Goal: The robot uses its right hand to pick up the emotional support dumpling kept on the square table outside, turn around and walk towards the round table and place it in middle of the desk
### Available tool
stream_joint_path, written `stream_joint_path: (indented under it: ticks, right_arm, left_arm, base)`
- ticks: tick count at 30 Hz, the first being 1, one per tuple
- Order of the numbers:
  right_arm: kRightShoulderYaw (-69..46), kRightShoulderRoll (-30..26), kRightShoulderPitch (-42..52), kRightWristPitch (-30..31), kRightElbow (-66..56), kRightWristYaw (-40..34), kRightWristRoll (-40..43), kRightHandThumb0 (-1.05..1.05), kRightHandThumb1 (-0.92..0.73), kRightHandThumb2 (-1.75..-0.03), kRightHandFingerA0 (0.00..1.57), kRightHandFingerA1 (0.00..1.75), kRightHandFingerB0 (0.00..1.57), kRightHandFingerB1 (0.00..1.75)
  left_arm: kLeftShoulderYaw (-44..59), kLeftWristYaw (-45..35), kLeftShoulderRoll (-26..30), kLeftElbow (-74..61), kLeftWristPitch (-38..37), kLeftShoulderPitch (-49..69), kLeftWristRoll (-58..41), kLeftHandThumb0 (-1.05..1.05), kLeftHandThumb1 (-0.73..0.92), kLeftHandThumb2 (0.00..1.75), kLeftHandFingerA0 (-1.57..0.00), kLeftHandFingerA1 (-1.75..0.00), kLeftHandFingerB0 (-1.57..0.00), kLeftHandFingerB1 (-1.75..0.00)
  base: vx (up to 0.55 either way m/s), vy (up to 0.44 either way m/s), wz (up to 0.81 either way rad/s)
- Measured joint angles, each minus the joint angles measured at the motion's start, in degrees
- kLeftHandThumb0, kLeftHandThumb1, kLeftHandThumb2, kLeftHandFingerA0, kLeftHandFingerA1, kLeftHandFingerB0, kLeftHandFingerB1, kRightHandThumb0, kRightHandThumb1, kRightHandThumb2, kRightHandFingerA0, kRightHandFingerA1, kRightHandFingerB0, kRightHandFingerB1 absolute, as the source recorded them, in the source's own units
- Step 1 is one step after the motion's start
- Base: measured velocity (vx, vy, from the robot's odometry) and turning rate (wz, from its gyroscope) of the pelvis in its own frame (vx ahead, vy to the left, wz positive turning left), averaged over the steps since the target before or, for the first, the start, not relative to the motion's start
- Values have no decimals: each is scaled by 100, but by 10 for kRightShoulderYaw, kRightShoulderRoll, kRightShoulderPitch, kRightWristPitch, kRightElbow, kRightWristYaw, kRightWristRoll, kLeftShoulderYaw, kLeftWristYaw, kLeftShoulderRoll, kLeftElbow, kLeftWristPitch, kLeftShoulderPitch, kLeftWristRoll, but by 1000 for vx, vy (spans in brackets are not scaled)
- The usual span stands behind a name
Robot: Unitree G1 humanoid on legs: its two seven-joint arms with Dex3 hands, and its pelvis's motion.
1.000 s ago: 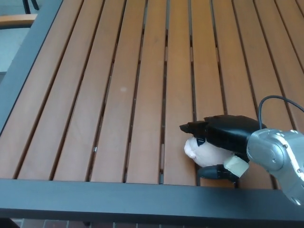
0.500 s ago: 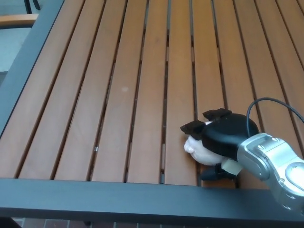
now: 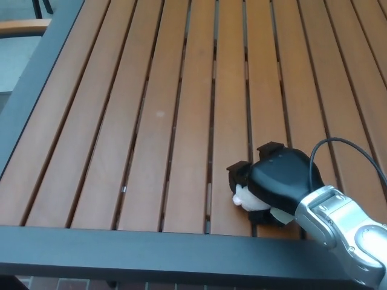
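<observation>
The emotional support dumpling is one small, soft, rounded thing, pale cream-white, and only a little of it shows, peeking out from under the left edge of the robot's right hand. That hand, the only one in view, is glossy black with thick blocky fingers, and it is cupped down over the dumpling, its fingers wrapped around it in a grip. Both sit on the square table, close to its near edge. Behind the hand is one rounded silver metal forearm, reaching in from the lower right, and one thin black cable arches up from it in a loop. The tabletop is made of many long, narrow slats of warm brown wood, smooth and faintly shiny, with dark gaps between them, running away from the hand toward the far side. A flat frame of dark grey metal borders the slats just below the hand and along the table's far left side. Well away from the hand, in the upper left corner, a single strip of orange-brown wood shows beyond the table.
</observation>
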Motion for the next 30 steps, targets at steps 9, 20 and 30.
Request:
stream_joint_path:
  ticks: [9,20,30]
  right_arm:
    - [-20,-3,24,-48,18,-99,-1,-14,-54,-97,117,144,86,125]
    - [-103,-37,45,-134,-8,-191,13,-10,-59,-108,84,173,76,128]
    - [-191,-20,117,-196,-200,-212,61,-12,-63,-105,85,173,76,133]
  left_arm:
    - [0,0,0,0,0,-3,0,1,71,68,-85,-61,-77,-58]
    - [0,0,0,5,0,-7,0,-3,73,65,-85,-62,-77,-58]
    - [0,0,-1,0,0,-14,0,0,73,69,-85,-64,-78,-58]
  base:
    - [0,0,0]
    - [0,0,0]
    - [0,0,1]
